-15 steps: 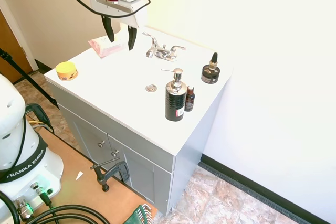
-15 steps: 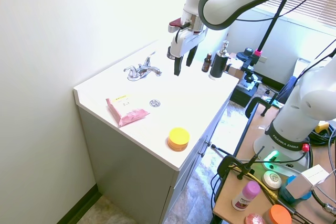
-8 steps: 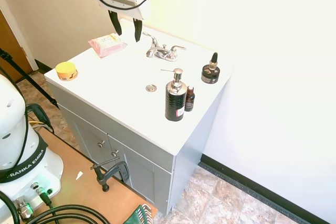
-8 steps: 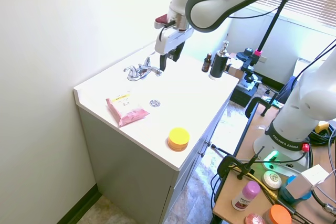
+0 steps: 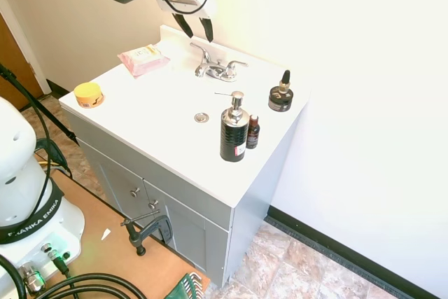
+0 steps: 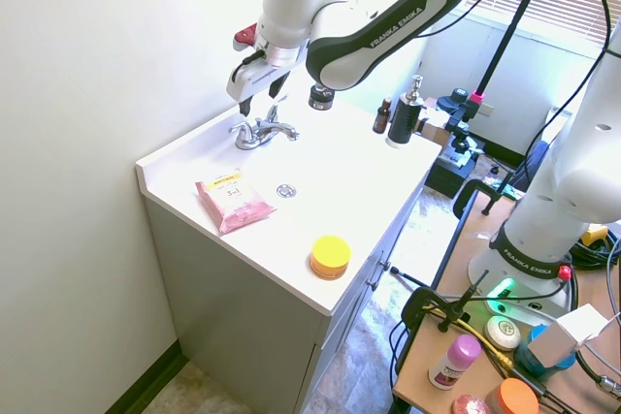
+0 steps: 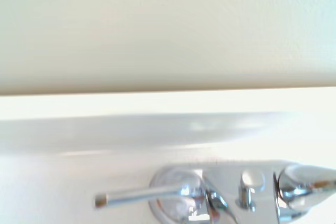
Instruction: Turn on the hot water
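Note:
The chrome faucet (image 5: 218, 69) (image 6: 260, 132) stands at the back of the white vanity top (image 5: 161, 103). Its hot water lever (image 5: 199, 50) (image 6: 240, 127) is the one on the side of the pink packet. My gripper (image 5: 197, 28) (image 6: 257, 97) hangs open just above that lever, tilted toward the wall and not touching it. Nothing is between its fingers. In the wrist view the hot water lever (image 7: 142, 198) stretches sideways from the faucet body (image 7: 210, 198), with the backsplash behind.
A pink wipes packet (image 5: 143, 59) (image 6: 234, 203) and a yellow tin (image 5: 88, 93) (image 6: 330, 256) lie on the hot-lever side. A black pump bottle (image 5: 232, 131), a small dark bottle (image 5: 253, 132) and a black jar (image 5: 281, 96) stand on the other. A drain (image 5: 201, 117) sits mid-counter.
The arm has swung back toward the wall and tilted, carrying the open gripper from over the counter's middle to just above the faucet's hot lever.

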### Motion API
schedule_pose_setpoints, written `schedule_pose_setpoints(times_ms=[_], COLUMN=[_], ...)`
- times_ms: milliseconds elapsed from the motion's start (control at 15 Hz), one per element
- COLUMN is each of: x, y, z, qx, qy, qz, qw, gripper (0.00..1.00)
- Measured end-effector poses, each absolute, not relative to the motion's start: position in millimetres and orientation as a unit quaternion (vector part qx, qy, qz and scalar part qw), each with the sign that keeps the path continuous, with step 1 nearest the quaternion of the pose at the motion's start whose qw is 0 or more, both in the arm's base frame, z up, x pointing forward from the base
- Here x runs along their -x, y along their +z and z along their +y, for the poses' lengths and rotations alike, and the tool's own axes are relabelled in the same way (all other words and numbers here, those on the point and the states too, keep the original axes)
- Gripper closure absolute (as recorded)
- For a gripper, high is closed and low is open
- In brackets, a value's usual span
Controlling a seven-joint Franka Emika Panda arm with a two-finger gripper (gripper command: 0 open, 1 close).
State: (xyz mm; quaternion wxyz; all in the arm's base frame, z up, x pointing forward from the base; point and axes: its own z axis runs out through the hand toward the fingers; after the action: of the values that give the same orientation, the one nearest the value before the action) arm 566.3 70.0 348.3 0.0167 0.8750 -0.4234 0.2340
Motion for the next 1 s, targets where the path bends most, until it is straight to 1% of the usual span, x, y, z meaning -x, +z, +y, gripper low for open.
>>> schedule_pose_setpoints(times_ms=[267,600,800,1000], x=[-591,-597,-595,-590], y=[329,310,305,302], z=[80,80,75,61], qx=[-0.876,-0.879,-0.883,-0.887], qy=[0.245,0.232,0.201,0.167], qz=[-0.415,-0.416,-0.421,-0.42], qw=[0.023,0.032,0.05,0.089], gripper=[0.0,0.0,0.0,0.0])
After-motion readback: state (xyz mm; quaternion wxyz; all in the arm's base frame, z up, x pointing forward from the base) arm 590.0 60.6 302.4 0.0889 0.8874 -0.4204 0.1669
